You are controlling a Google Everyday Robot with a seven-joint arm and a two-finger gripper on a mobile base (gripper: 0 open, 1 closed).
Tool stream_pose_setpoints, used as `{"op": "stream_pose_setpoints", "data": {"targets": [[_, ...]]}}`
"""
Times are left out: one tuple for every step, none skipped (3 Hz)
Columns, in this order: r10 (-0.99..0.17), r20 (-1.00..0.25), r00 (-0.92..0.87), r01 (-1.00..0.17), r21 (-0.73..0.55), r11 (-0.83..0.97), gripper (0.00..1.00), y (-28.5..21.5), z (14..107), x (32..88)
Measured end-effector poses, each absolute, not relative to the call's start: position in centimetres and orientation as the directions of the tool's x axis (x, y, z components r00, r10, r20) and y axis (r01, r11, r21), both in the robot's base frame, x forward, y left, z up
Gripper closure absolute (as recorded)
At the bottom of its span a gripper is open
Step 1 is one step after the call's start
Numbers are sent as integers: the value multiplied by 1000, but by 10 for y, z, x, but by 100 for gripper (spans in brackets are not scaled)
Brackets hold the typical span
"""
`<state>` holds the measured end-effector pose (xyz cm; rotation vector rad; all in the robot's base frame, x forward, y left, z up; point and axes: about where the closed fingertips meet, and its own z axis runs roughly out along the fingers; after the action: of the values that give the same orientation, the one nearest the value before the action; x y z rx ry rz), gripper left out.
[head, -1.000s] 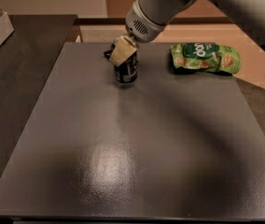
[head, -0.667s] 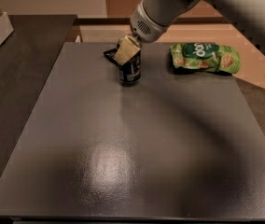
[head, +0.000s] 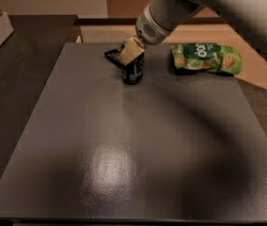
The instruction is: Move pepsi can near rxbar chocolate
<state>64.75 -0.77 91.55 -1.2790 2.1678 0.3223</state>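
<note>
Three objects sit toward the far end of the dark counter: the pepsi can, the rxbar chocolate and a green snack bag. The tool, carried by the pale arm reaching in from the upper right, is opening around the upper part of the can, one tan finger lying across its near-left side. The can stands upright, its base at or just above the counter, immediately right of the flat black bar; whether the two touch cannot be told, since the tool covers their meeting edge. The snack bag lies well apart to the right. Principal hazards, as judged: setting the can with its base partly on the bar's edge would leave it tilted and prone to toppling on release; a further push leftward could shove the light bar toward the counter's left edge; a slanted withdrawal could let a finger drag the can's rim and tip it.
</note>
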Motion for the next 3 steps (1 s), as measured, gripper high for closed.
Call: {"op": "stream_pose_setpoints", "data": {"targets": [[-707, -609, -359, -859, -81, 506, 59, -11, 909, 653], [-709, -608, -358, -860, -80, 503, 36, -9, 908, 653], [-710, -607, -358, -862, -78, 501, 12, -8, 907, 652]]}}
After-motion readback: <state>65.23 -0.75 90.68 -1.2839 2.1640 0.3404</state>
